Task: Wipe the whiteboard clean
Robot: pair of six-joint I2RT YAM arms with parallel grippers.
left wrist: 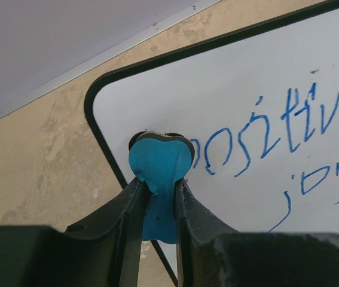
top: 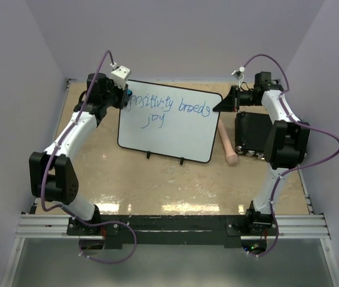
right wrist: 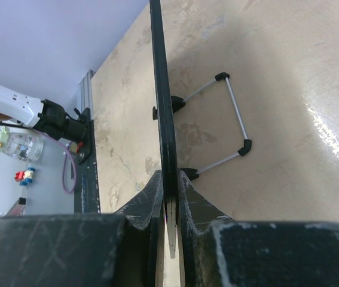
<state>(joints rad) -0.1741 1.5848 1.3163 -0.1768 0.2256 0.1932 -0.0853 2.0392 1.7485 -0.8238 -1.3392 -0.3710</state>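
Whiteboard: propped upright between the grippers.
Left gripper: clamped on blue eraser at whiteboard's top-left corner.
Right gripper: closed on whiteboard's right edge.
Progress: writing is seen whole; erasing is judged not yet begun.

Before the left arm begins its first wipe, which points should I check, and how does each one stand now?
1. Hold of the right gripper on the whiteboard edge: ok, jaws shut on it.
2. Hold of the left gripper on the blue pad: ok.
3. Pad placed at the start of the blue writing: ok.
4. Pad pressed flat against the board: cannot tell.
5. Board wiped clean: not ok, all words are there.
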